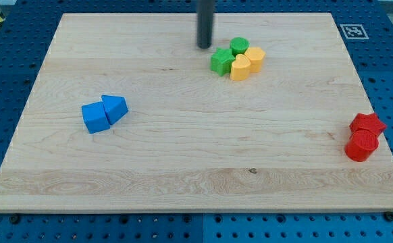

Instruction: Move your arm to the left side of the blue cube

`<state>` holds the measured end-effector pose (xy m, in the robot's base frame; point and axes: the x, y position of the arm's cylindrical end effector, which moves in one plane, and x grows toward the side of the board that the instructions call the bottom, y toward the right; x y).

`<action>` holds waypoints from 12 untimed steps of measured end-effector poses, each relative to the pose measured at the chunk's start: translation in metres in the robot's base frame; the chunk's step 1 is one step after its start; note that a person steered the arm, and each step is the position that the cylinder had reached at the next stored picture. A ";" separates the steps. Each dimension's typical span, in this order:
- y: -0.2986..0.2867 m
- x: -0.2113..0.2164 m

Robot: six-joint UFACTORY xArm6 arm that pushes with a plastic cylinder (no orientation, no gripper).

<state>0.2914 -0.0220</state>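
1. My tip [204, 46] sits near the view's top, on the board [183, 169], and it is a bare rod: nothing to open or close, and it grips nothing.
2. Just to the tip's right, toward the view's right, a cluster: green star [221, 61], green cylinder [239, 46], and two yellow blocks [246, 63] pressed together. The tip stands close to the green star but apart from it.
3. The target, the blue cube [95, 118], lies well away from the tip, down and toward the view's left. A blue wedge [115, 107] touches it on the side nearer the tip.
4. Far off to the tip's lower right, at the board's edge: red star [367, 123] and red cylinder [360, 146], touching.
5. Handling call: the cube looks small, light and rigid, and likely slides at a nudge. No hold is needed; I'd say swing wide around the wedge and arrive on the cube's far side without touching it.
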 end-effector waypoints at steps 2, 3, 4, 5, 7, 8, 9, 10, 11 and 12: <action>-0.040 0.000; -0.041 0.000; -0.088 0.000; -0.169 0.018; -0.252 0.116; -0.242 0.126; -0.207 0.129; -0.210 0.163; -0.216 0.193; -0.177 0.199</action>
